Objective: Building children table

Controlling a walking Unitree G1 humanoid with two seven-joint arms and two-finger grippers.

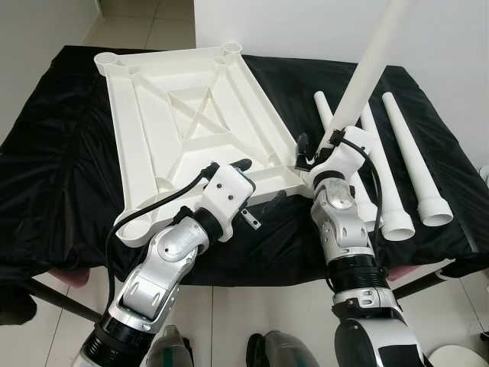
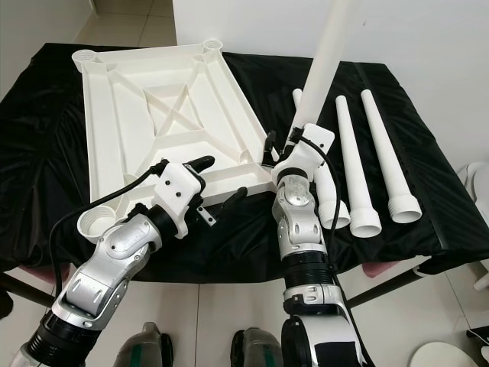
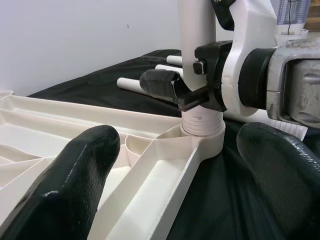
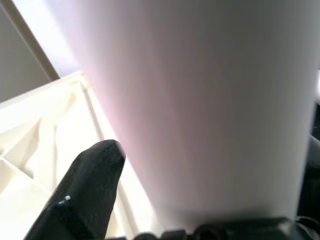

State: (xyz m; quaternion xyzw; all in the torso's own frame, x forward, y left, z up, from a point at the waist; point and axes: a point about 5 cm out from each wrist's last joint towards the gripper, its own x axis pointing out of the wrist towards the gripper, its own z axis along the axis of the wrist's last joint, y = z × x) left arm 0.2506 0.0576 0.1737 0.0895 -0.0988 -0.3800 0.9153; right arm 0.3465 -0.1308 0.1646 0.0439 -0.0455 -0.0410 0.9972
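A white plastic tabletop (image 1: 191,115) lies upside down on a black-draped table (image 1: 61,168). My right gripper (image 1: 317,149) is open around a white table leg (image 1: 370,69), low on its shaft. The leg stands nearly upright, tilted a little to the right, with its threaded end in the tabletop's near right corner socket (image 3: 202,137). The right wrist view shows the leg (image 4: 200,100) up close beside one black finger (image 4: 85,190). My left gripper (image 1: 256,183) is open, its fingers straddling the tabletop's near rim just left of that socket and holding nothing.
Three loose white legs (image 1: 416,160) lie side by side on the cloth to the right of the tabletop. The table's front edge runs just behind my forearms. A white wall stands behind, with tiled floor below and a white round object (image 1: 458,355) at the lower right.
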